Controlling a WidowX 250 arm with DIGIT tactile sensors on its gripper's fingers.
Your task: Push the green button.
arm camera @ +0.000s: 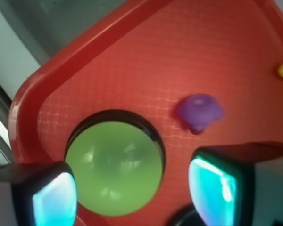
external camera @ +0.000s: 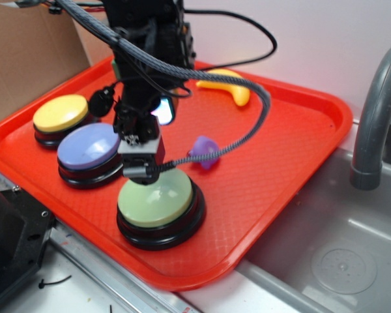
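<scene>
The green button (external camera: 158,199) has a pale green domed top on a black base and sits at the near edge of the red tray (external camera: 293,156). My gripper (external camera: 141,164) hangs just above the button's far-left rim; it does not touch the dome. In the wrist view the gripper (arm camera: 132,197) is open. Its two glowing cyan pads (arm camera: 212,188) stand wide apart, with the green button (arm camera: 114,167) below and between them. Nothing is held.
A blue-purple domed button (external camera: 88,149) and a yellow button (external camera: 60,114) stand to the left on the tray. A small purple object (external camera: 205,151) and a yellow banana-shaped toy (external camera: 228,85) lie behind. A grey sink with a faucet (external camera: 378,111) is at the right.
</scene>
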